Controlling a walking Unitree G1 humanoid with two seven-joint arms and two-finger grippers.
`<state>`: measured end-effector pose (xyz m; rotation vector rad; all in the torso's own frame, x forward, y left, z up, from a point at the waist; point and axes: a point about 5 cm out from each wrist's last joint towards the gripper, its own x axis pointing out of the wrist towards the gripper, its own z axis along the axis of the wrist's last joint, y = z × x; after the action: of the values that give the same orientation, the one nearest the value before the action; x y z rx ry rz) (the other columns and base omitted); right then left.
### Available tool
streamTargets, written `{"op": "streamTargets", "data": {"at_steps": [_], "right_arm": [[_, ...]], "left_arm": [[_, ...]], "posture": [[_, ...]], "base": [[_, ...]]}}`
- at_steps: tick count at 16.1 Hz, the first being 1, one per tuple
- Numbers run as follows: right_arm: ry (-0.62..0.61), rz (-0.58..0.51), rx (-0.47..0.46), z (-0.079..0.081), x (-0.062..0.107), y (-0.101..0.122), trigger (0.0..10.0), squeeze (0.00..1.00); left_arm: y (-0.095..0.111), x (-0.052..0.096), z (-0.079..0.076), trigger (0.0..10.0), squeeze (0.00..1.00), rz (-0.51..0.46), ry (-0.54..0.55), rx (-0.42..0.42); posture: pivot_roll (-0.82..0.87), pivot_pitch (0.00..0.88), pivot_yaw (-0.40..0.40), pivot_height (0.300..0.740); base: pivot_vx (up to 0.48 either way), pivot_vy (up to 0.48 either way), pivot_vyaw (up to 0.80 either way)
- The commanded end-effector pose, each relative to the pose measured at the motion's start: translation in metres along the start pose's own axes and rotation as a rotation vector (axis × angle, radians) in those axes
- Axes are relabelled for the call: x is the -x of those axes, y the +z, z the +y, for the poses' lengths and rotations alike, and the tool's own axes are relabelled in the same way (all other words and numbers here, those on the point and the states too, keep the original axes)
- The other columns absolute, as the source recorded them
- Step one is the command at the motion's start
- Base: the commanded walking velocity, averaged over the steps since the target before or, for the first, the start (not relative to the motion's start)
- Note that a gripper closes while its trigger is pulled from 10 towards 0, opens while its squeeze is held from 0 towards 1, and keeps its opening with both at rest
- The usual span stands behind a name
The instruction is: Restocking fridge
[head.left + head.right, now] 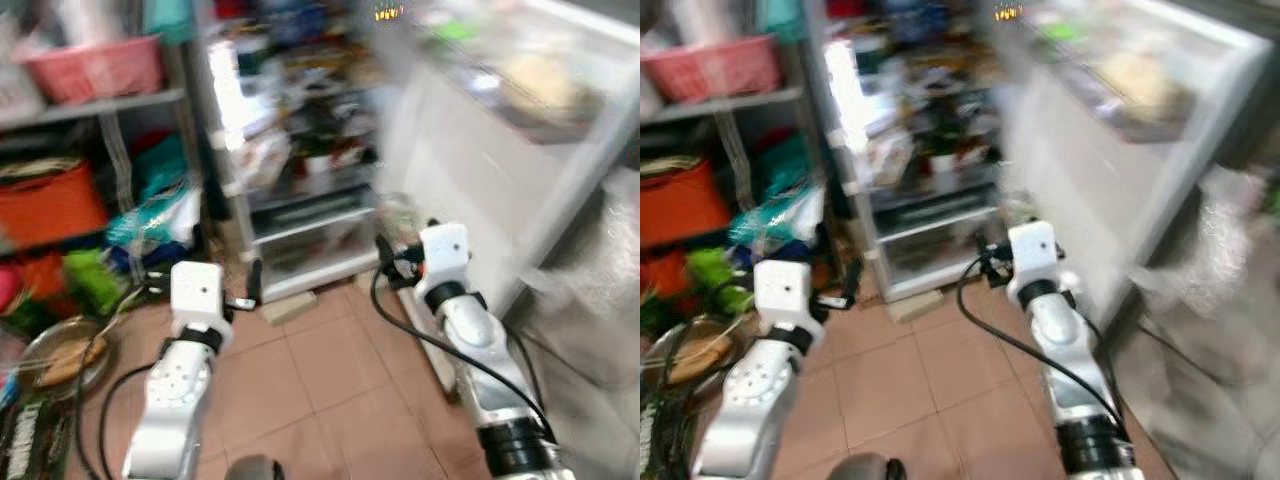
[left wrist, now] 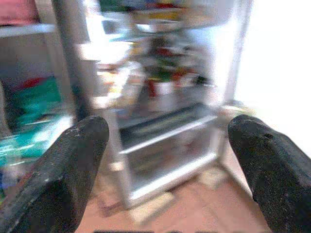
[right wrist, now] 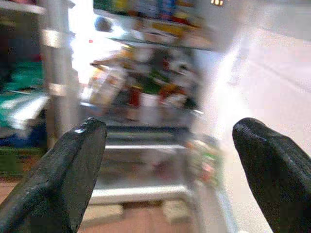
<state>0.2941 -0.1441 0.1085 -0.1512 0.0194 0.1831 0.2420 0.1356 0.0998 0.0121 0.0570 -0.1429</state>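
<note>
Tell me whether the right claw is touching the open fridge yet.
Apart. The right wrist view shows the right claw spread open and empty, with bare tiled floor between its fingers and the fridge. The left eye view shows the same gap.

Blurred view between the right tool's two spread black fingers, nothing between them, facing an open fridge with crowded shelves and its white door alongside.

Motion blur smears the fridge shelves; their contents cannot be told.
</note>
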Motion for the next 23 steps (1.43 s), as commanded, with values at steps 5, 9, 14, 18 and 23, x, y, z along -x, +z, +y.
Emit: {"op": "streamTargets", "data": {"at_steps": [5, 9, 14, 18, 23], "right_arm": [[-0.039, -0.025, 0.019, -0.005, -0.001, 0.004, 10.0, 0.00], [-0.134, -0.030, 0.072, -0.018, -0.003, 0.005, 10.0, 0.00], [-0.188, -0.018, 0.098, -0.025, -0.006, 0.003, 10.0, 0.00], [-0.177, -0.034, 0.084, -0.021, -0.008, 0.004, 10.0, 0.00], [-0.149, -0.039, 0.077, -0.018, -0.009, 0.004, 10.0, 0.00]], "left_arm": [[0.002, -0.001, 0.001, 10.0, 0.00, -0.005, 0.001, -0.009], [0.002, -0.001, 0.001, 10.0, 0.00, -0.005, 0.000, -0.009], [0.003, -0.001, 0.002, 10.0, 0.00, -0.010, -0.011, -0.015], [0.003, -0.002, 0.002, 10.0, 0.00, -0.010, -0.009, -0.019], [0.002, -0.001, 0.003, 10.0, 0.00, -0.007, -0.002, -0.018]], "posture": [[0.07, 0.000, -0.010, 0.740], [0.07, 0.000, -0.009, 0.740], [0.07, 0.000, -0.008, 0.740], [0.07, 0.000, -0.005, 0.740], [0.08, 0.000, -0.007, 0.740]], "base": [[0.194, 0.000, -0.80], [0.000, 0.000, -0.80], [0.068, 0.000, -0.80], [0.394, 0.000, -0.37], [0.301, -0.049, 0.00]]}}
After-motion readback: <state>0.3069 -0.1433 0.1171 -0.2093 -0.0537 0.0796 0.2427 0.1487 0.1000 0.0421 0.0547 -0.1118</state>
